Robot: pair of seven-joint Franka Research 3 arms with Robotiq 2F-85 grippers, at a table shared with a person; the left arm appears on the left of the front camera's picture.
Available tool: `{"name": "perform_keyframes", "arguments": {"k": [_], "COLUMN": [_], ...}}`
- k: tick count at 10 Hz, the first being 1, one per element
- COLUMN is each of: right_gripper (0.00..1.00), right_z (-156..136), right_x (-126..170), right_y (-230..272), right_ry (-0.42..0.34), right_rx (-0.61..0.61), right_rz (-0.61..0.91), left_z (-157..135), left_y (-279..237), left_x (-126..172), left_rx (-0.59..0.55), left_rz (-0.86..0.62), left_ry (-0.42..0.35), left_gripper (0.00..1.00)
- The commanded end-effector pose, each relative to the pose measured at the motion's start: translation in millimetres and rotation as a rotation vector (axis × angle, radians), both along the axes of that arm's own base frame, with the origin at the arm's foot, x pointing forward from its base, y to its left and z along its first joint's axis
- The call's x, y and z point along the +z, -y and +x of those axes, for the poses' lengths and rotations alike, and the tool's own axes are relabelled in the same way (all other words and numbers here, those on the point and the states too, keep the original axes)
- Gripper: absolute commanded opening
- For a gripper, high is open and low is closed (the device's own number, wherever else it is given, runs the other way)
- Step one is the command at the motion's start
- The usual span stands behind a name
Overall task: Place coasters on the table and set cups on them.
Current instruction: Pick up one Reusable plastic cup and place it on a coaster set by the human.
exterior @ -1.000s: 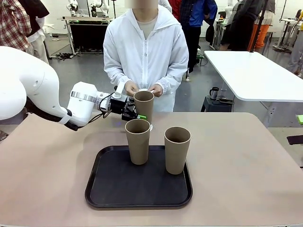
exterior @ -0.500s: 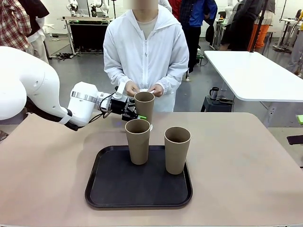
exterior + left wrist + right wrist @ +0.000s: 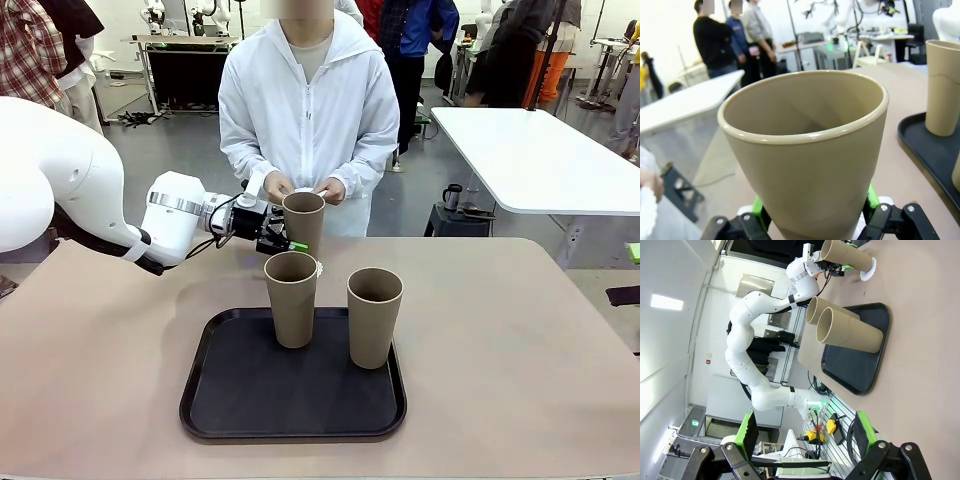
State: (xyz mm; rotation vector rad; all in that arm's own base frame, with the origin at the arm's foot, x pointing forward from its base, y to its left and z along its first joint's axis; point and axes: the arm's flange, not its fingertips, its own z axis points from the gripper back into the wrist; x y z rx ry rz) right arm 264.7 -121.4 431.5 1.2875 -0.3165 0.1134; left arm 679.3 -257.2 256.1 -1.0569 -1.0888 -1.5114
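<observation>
The right hand [image 3: 806, 436] has its fingers spread wide with nothing between them, facing across the tan table [image 3: 520, 350]. Nearest the robot on that table lies a black tray [image 3: 290, 425], with two of the cups standing upright in it: one [image 3: 374, 316] toward the right, one [image 3: 291, 298] at the far edge near the middle. Just beyond the tray's far edge, the left hand [image 3: 285, 243] reaches in from the left and is clamped on the lower part of the third cup [image 3: 303, 222], green pads [image 3: 758, 209] pressed to both sides, the cup upright. A white lacy coaster [image 3: 868, 271] lies on the table at this cup's base; whether the cup rests on it cannot be told. Past that, at the far edge, a person in a white jacket [image 3: 308, 120] holds both hands [image 3: 330, 189] together behind the cup's rim, something white between the fingers.
</observation>
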Motion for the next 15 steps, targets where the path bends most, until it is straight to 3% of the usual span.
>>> {"name": "perform_keyframes", "arguments": {"k": [1, 5, 15], "right_gripper": [1.00, 1.00, 1.00], "right_z": [1, 1, 1], "right_x": [0, 0, 0], "right_y": [1, 1, 1], "right_ry": [0.014, 0.014, 0.014], "right_rx": [0.006, 0.006, 0.006], "right_rz": [0.011, 0.011, 0.011], "left_z": [-4, -11, -15], "left_y": [-3, -3, -16], "left_x": [10, 9, -5], "left_rx": [0.003, 0.009, 0.019], "left_rz": [0.017, 0.007, 0.000], "left_ry": [-0.009, -0.063, -0.094], "left_gripper": [0.85, 0.85, 0.85]}}
